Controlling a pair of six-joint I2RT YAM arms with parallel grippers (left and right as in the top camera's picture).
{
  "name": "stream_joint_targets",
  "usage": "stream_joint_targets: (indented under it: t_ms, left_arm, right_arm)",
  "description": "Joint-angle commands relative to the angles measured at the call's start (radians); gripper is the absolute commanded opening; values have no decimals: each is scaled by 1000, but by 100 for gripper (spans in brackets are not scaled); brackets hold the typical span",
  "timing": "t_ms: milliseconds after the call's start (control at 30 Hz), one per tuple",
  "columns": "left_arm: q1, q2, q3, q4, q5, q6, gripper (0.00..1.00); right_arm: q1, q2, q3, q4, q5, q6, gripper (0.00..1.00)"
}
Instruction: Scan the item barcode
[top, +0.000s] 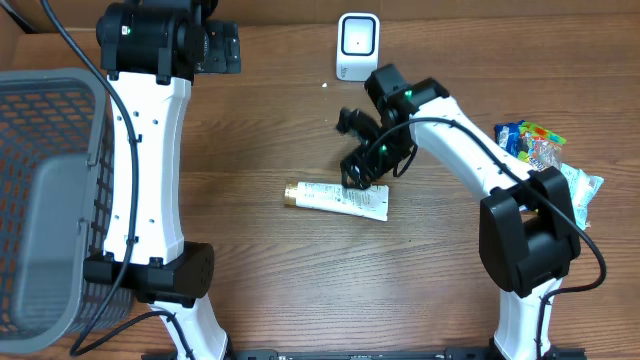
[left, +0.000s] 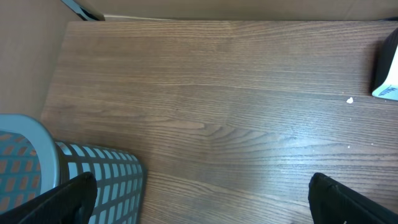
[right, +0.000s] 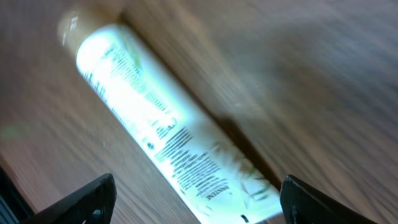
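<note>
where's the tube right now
In the overhead view the tube lies flat at mid-table, beside the right hand, with the scanner behind it.

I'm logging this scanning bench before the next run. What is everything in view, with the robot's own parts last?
table: one, brown wood, under everything
tube: one, white with a gold cap, lying flat mid-table
scanner: one, white, centre of the far edge
basket: one, grey mesh, left edge
snack packets: small heap, count unclear, bright and pale, right edge
left arm: one, white and black, beside the basket
right arm: one, white and black, reaching in from the right
left tool: one, black, open over bare table
right tool: one, black, open above the tube
</note>
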Motion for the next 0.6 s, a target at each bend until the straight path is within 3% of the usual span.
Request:
stream_joint_targets:
  t_ms: [0,333,400,567]
  left_arm:
    - [-7,-4,13,0,-5,-10,100]
    - [-7,-4,13,0,-5,-10,100]
    - [-7,-4,13,0,-5,-10,100]
    - [-7,-4,13,0,-5,-10,99]
  right_arm:
    - [0,-6,-51,33,-34,-209,85]
    - [8,-6,-163,257,-74,-313,85]
    - [22,-6,-184,259,-107,-379,85]
    - [58,-6,-186,224,-101,-391,86]
